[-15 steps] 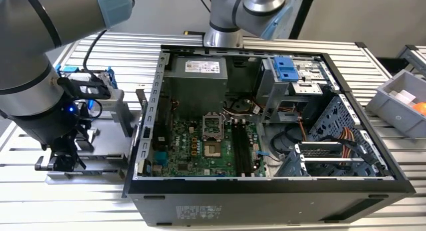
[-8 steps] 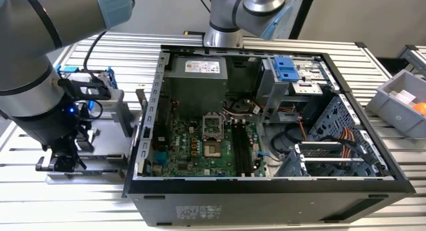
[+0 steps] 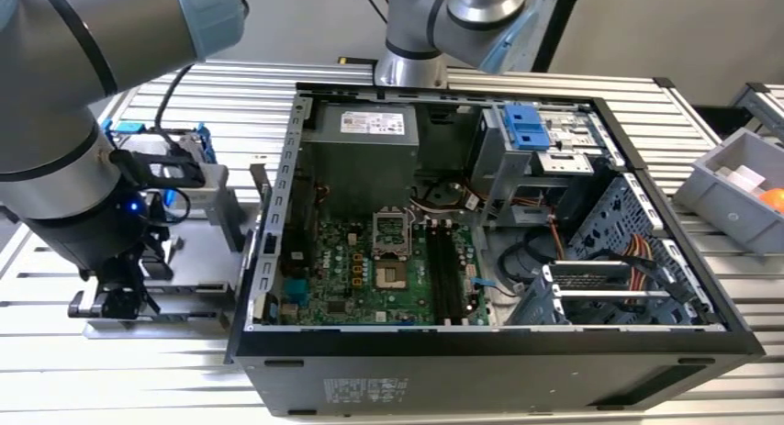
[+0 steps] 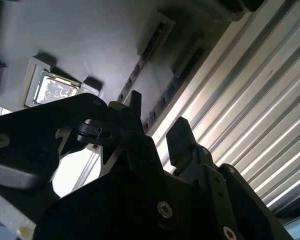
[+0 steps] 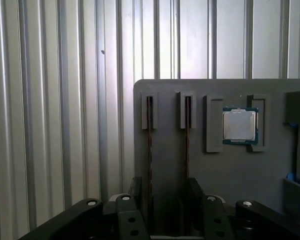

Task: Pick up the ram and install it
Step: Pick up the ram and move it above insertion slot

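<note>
Hovering low over one grey holder tray [image 5: 167, 150] with the single gripper [image 5: 166, 185], on the slatted metal table [image 5: 65, 125] to the exterior view's left of one open computer case [image 3: 490, 374]. Holding both fingers [image 5: 195, 192] spread apart, pinching nothing. Counting two ram sticks [image 5: 149, 130] [image 5: 187, 125], each on edge in its own slot of the tray, side by side, close ahead of the fingertips in both wrist views; contact not discernible. Counting one processor chip [image 5: 240, 125] in a recess beside the sticks. Noting one green motherboard [image 3: 355, 269] inside the case, with the case wall [image 3: 263, 251] between tray and board. Noting one grey bin [image 3: 722, 182] well apart at the exterior view's right.
</note>
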You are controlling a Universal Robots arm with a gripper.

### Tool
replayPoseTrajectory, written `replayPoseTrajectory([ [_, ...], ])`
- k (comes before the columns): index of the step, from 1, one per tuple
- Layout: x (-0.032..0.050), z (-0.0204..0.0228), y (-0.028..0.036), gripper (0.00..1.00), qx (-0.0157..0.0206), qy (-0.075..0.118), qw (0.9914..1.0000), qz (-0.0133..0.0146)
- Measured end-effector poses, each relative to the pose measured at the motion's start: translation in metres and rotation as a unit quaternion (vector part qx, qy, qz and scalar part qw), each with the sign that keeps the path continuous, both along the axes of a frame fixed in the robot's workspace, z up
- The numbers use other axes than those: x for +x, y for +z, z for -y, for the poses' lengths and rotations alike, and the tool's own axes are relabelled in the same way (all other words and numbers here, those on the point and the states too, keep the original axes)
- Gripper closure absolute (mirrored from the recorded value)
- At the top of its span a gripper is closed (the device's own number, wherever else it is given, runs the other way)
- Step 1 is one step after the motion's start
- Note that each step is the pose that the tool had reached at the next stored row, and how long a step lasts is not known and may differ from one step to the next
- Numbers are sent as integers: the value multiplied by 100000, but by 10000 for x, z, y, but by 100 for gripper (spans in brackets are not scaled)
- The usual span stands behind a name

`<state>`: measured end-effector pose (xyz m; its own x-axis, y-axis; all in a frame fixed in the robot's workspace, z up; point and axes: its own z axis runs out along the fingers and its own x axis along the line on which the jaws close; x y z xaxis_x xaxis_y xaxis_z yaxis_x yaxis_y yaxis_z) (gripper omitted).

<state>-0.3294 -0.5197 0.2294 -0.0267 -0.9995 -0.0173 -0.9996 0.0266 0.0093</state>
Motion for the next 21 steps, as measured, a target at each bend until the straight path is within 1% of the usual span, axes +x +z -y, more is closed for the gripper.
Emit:
replayPoseTrajectory([
  [6, -5, 4, -48, 0, -4, 1, 100000, -144],
  [10, -6, 6, -75, 0, -3, 4, 100000, -170],
  [21, -6, 5, -102, 0, -1, 4, 100000, -168],
])
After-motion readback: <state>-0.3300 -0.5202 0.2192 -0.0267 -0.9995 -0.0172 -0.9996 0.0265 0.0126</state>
